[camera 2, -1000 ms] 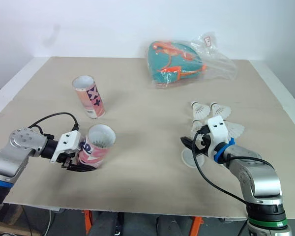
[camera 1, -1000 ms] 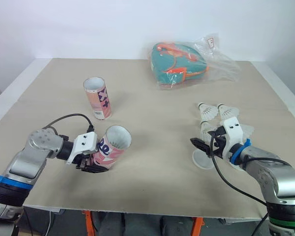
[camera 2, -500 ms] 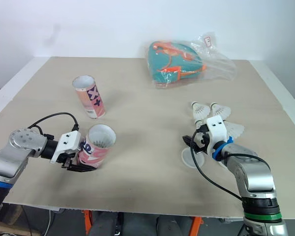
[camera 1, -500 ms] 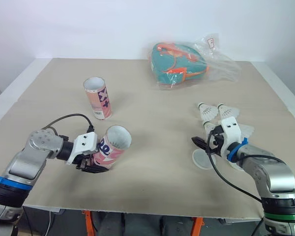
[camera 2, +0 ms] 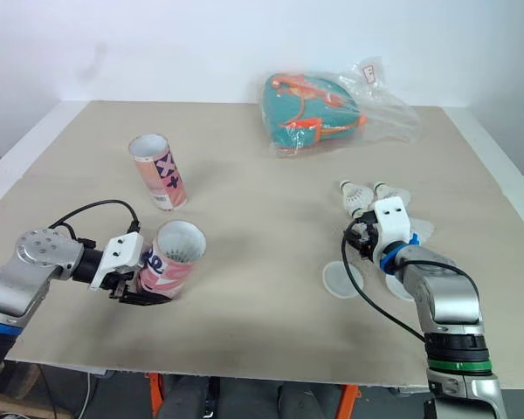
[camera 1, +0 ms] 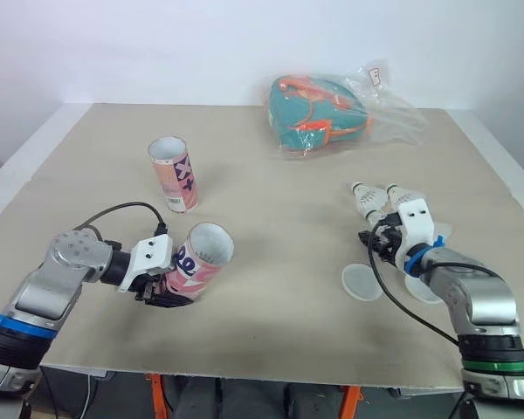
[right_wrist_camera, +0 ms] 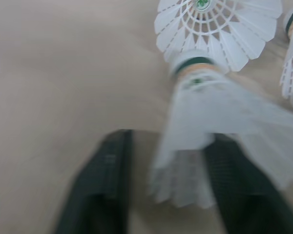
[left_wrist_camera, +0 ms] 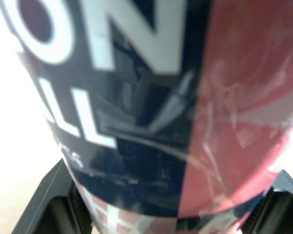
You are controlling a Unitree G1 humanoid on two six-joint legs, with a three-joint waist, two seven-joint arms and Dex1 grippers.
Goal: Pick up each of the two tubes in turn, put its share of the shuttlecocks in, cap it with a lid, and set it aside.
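Note:
My left gripper (camera 1: 162,284) is shut on a pink and black tube (camera 1: 196,262), held tilted over the table with its open mouth facing up and to the right; the tube's wall (left_wrist_camera: 151,107) is close up in the left wrist view. A second tube (camera 1: 174,175) stands upright further back. My right gripper (camera 1: 380,244) is at the cluster of white shuttlecocks (camera 1: 367,199). In the right wrist view, its fingers (right_wrist_camera: 105,185) stand apart around one shuttlecock's skirt (right_wrist_camera: 205,112), which touches one finger only.
Two clear round lids (camera 1: 361,282) (camera 1: 424,288) lie flat near my right arm. A teal bag in clear plastic (camera 1: 319,113) sits at the back of the table. Another shuttlecock (right_wrist_camera: 215,29) lies just beyond the one between my fingers.
My right gripper has moved from over the clear lid back towards the shuttlecocks and now has one between its fingers. The left gripper and its tube have not moved.

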